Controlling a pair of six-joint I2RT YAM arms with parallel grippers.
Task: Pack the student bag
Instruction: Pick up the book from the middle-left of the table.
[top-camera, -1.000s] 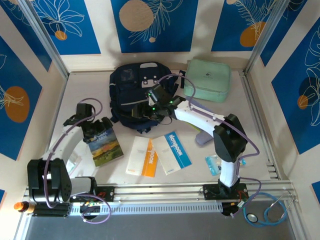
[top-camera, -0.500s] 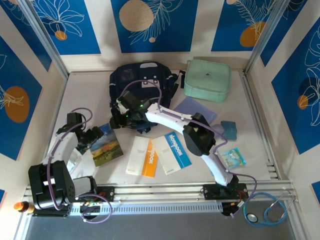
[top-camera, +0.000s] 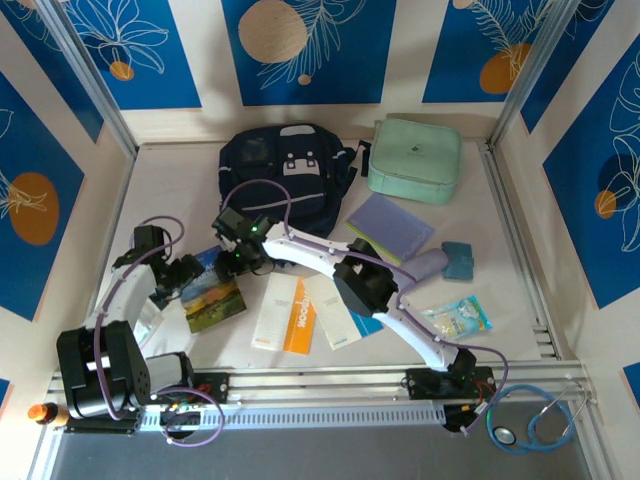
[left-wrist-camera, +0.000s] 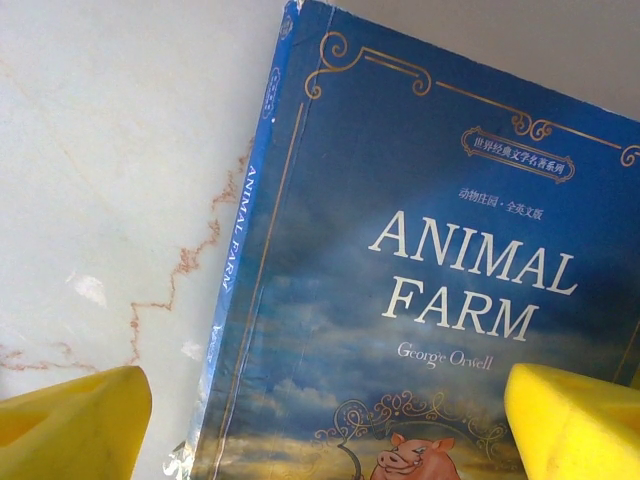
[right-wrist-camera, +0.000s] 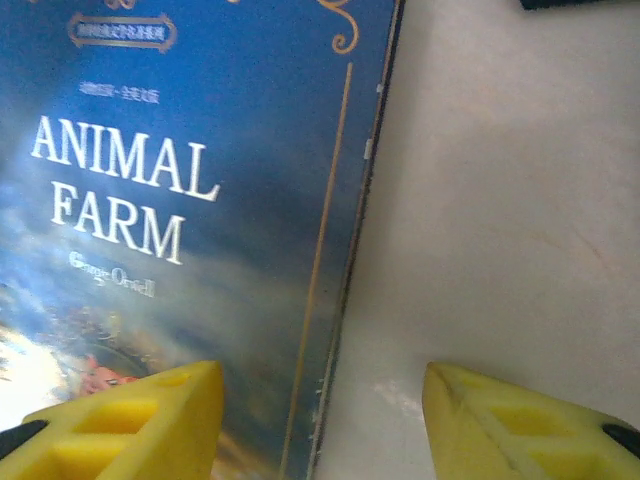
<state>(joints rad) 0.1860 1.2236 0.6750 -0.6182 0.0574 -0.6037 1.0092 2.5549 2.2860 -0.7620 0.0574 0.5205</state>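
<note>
The student bag (top-camera: 285, 175), a dark navy backpack with pale patches, lies at the back centre of the table. A blue "Animal Farm" book (top-camera: 214, 300) lies flat in front of it to the left. My left gripper (top-camera: 187, 274) hovers open over the book's left side. In its wrist view the book (left-wrist-camera: 400, 280) shows with the spine between the yellow fingertips (left-wrist-camera: 70, 420) of the left gripper (left-wrist-camera: 320, 430). My right gripper (top-camera: 233, 262) hangs open at the book's far right edge. That edge of the book (right-wrist-camera: 180, 200) runs between the jaws of the right gripper (right-wrist-camera: 320, 420), untouched.
Two notebooks (top-camera: 285, 315) (top-camera: 330, 312) lie right of the book, partly under the right arm. A purple folder (top-camera: 390, 225), a mint-green case (top-camera: 415, 160), a small blue item (top-camera: 457, 258) and a snack packet (top-camera: 458, 316) sit to the right. A stethoscope (top-camera: 530, 425) lies off the table.
The right arm swung left from the backpack down to the book's far edge, its jaws narrowing. The left gripper shifted slightly left beside the book. The backpack stayed put.
</note>
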